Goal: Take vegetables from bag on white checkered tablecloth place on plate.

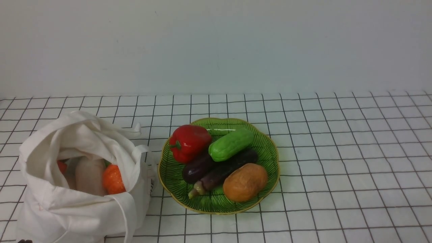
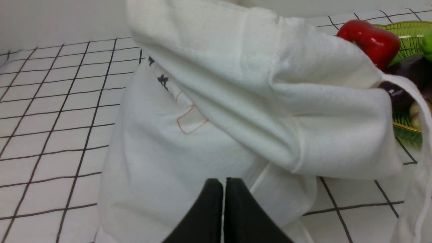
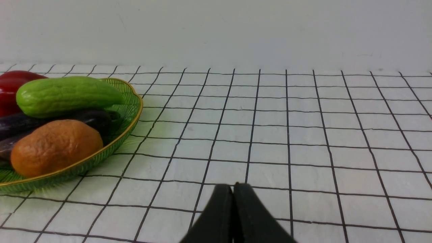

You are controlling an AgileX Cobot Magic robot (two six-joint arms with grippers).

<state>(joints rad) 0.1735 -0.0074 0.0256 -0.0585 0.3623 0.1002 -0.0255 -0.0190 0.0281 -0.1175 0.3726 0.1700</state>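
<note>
Plate [image 1: 270, 168] at centre of front view, on white checkered tablecloth [image 1: 337, 152]: already carrying light-green cucumber [image 1: 231, 144], red bell pepper [image 1: 189, 142], two dark eggplants [image 1: 216, 168], brownish-orange potato-like piece [image 1: 245, 182]. Bag [image 1: 50, 209] at lower left of front view, mouth open; inside, orange carrot-like piece [image 1: 113, 179] and pale whitish piece [image 1: 89, 175], plus a sliver of orange-red at the left inner wall.

Left gripper [image 2: 223, 202]: fingers pressed together, empty, just short of the bag's side. Right gripper [image 3: 233, 209]: fingers together, empty, over bare cloth right of the plate.

Judged step: partway through; between picks. Next move calls for opening left fingers, rising over the bag mouth, descending on the carrot-like piece without snagging fabric or strap.
</note>
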